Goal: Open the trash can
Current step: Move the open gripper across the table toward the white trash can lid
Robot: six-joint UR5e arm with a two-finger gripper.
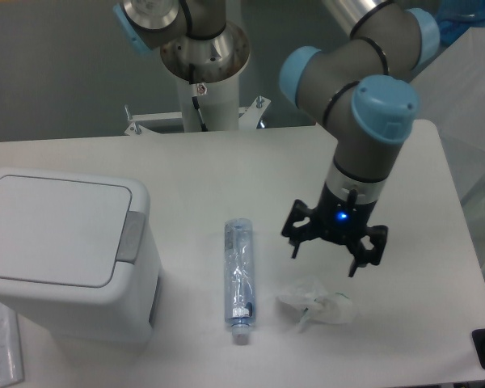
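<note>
White trash can [65, 250] sits lid-down, well apart from the spread hand [333, 250].

no readable text, brand, number or sign anywhere. clear bottle [238, 272] label too blurred to read. trash can [65, 252] lid and grey tab carry no visible markings.

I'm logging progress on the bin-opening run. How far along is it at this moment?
Nothing is done yet: the large white boxy plastic trash can has its flat lid shut and its grey push tab untouched. In hand: the claw hangs open and empty over the table, above crumpled clear plastic, right of the clear plastic bottle. Left: reaching the tab and pressing it.
</note>
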